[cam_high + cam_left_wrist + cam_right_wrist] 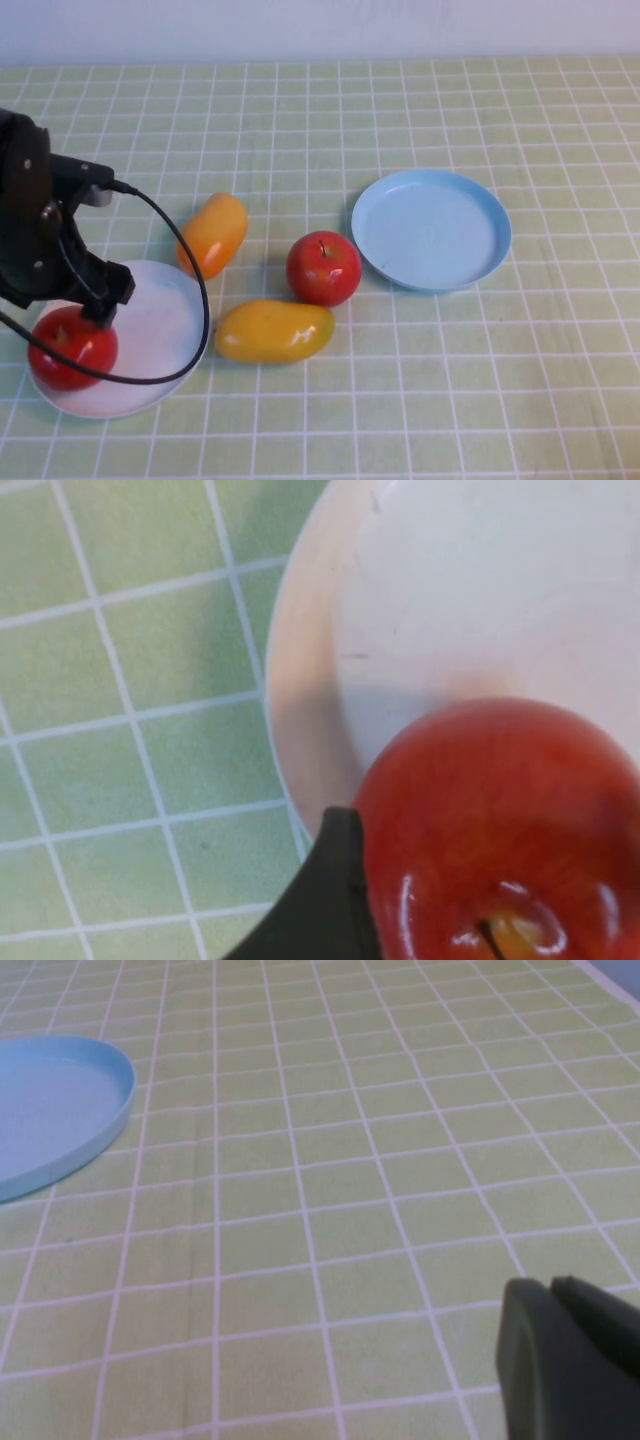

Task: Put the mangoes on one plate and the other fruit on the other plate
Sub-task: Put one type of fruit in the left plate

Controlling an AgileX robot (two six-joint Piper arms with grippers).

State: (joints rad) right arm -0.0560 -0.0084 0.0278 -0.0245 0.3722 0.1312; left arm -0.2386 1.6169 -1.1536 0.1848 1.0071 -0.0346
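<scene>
On the near-left part of the tabletop, which is covered with a green checked cloth, the left tool hangs low over the white plate. A red apple sits on that plate's near-left part, directly under and touching the tool. From the left wrist view, 1 dark finger lies against the side of this apple, whose stem dimple faces up, with the white plate beneath it; the other finger is hidden, so I cannot tell whether the tool grips the apple or stands spread around it. Just beyond the plate's far-right rim lies the orange mango, tilted, its lower end close to the rim. The yellow mango lies lengthwise just right of the plate, close to its rim. The second apple stands upright touching or nearly touching the yellow mango's far-right end, between the mangoes and the blue plate, which sits right of centre with nothing on it. The right tool shows only in its own wrist view, as a dark finger low over bare cloth, well apart from the blue plate; it is closed.
</scene>
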